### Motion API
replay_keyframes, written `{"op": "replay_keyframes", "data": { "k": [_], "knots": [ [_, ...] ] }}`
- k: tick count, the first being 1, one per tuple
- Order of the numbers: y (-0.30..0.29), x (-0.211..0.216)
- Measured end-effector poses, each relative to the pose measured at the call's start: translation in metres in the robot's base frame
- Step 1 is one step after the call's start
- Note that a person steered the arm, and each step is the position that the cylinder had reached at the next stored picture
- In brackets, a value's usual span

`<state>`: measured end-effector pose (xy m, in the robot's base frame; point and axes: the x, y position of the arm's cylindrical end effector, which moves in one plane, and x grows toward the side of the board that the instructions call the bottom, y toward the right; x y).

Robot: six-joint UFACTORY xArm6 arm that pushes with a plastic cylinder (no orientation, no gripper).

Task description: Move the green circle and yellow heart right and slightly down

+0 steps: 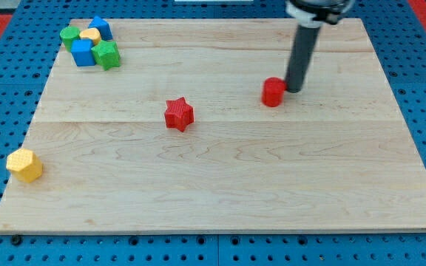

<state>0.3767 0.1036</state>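
The green circle (69, 35) and the yellow heart (90, 35) sit in a tight cluster at the view's top left, with two blue blocks (83, 52) (100, 28) and a green star-like block (107, 55). My tip (294, 89) is far to the right of them, just right of a red cylinder-like block (273, 91), touching or nearly touching it.
A red star (178, 114) lies near the board's middle. A yellow hexagon-like block (24, 165) sits at the view's lower left near the board's edge. The wooden board (228, 192) lies on a blue perforated base.
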Motion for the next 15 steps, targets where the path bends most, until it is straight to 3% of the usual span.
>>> {"op": "replay_keyframes", "data": {
  "k": [2,4,7,15],
  "knots": [
    [-0.126,0.000],
    [-0.166,-0.023],
    [-0.408,-0.023],
    [-0.408,-0.114]
  ]
}}
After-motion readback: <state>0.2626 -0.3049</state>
